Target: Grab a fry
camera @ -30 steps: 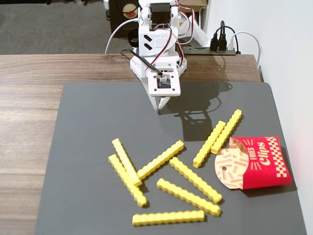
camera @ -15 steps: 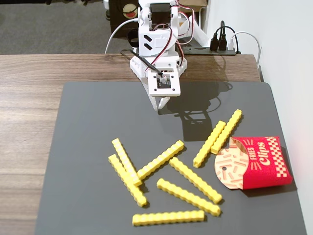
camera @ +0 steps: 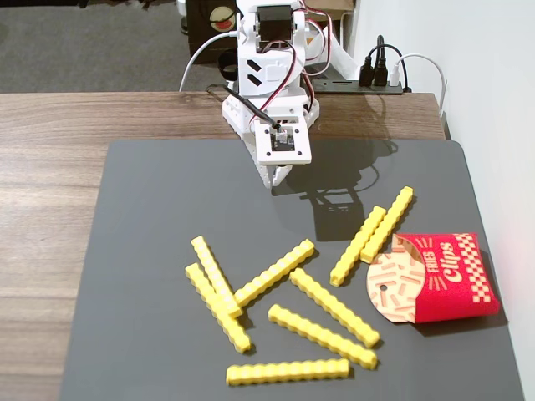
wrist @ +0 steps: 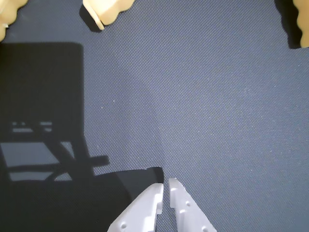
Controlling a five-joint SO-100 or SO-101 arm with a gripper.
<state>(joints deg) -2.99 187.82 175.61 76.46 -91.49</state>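
We see the gripper [wrist: 165,186] nearly closed and empty above the mat [camera: 150,209], upper centre of the fixed view. The fries [camera: 274,272] lie scattered below it, beside the carton [camera: 451,280] at right.

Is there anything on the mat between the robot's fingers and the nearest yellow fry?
No. In the fixed view, only bare dark mat lies between the gripper and the nearest fry.

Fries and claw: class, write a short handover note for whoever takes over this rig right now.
Claw: nearly shut, empty, over bare mat near the arm's base.
Fries: eight lie loose on the mat, none held. Nearest in the fixed view is the slanted middle fry; a pair lies beside the red carton.
Done: nothing grabbed.
Left: open the claw, reach a fry, close on it, lift.
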